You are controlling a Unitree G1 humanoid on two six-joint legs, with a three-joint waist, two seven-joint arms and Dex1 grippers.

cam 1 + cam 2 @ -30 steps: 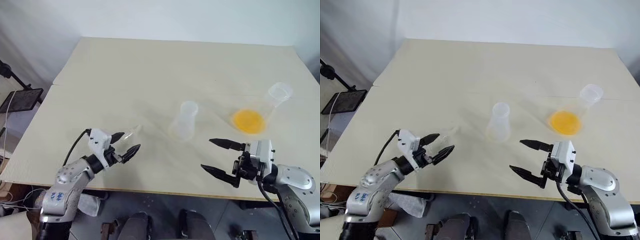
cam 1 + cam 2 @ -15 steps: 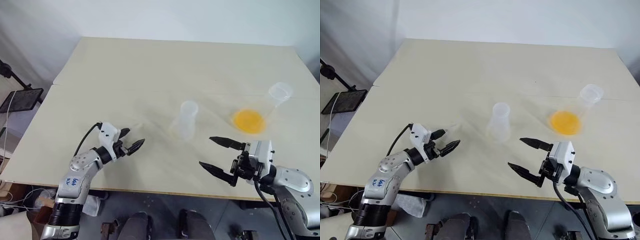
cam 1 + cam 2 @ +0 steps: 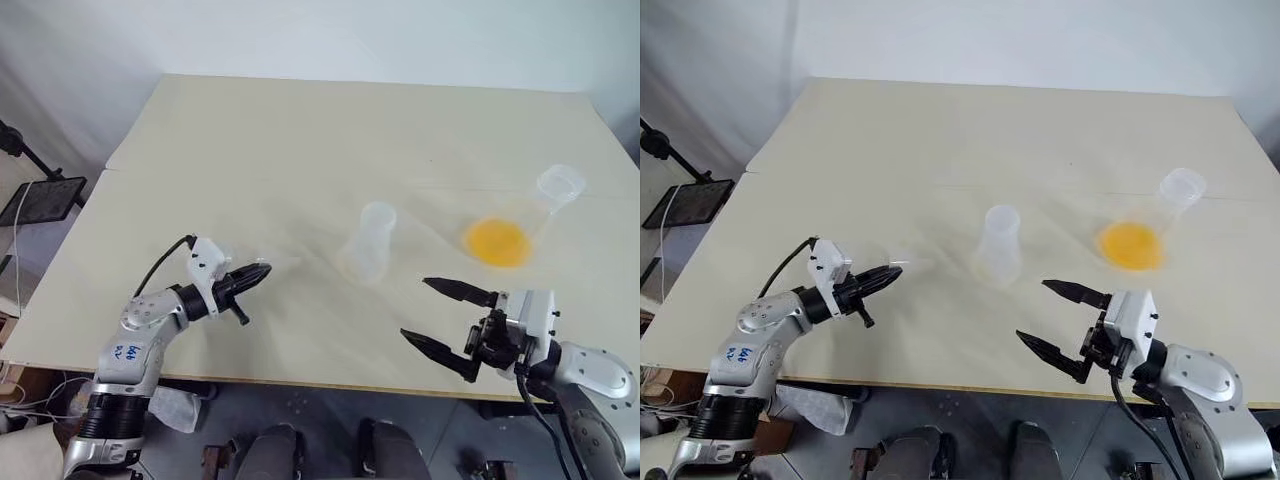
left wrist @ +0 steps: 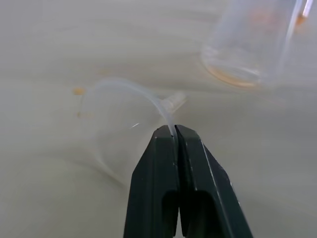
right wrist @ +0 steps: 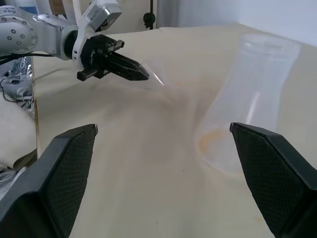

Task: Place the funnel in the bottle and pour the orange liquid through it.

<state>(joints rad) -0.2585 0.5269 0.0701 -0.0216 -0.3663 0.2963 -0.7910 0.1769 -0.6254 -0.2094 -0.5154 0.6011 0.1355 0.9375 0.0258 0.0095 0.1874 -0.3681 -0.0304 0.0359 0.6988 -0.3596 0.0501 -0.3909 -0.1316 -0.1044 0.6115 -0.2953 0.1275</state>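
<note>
Clear plastic funnel (image 4: 130,130), thin-rimmed, is pinched by the left end effector (image 4: 174,136); two conical flasks stand on the matte desk (image 3: 300,140); right end effector (image 3: 447,320) gapes wide.

There is one funnel (image 4: 130,116), I think. There are two flasks: one frosted bottle (image 3: 368,243) and one bigger clear flask (image 3: 520,222).
</note>
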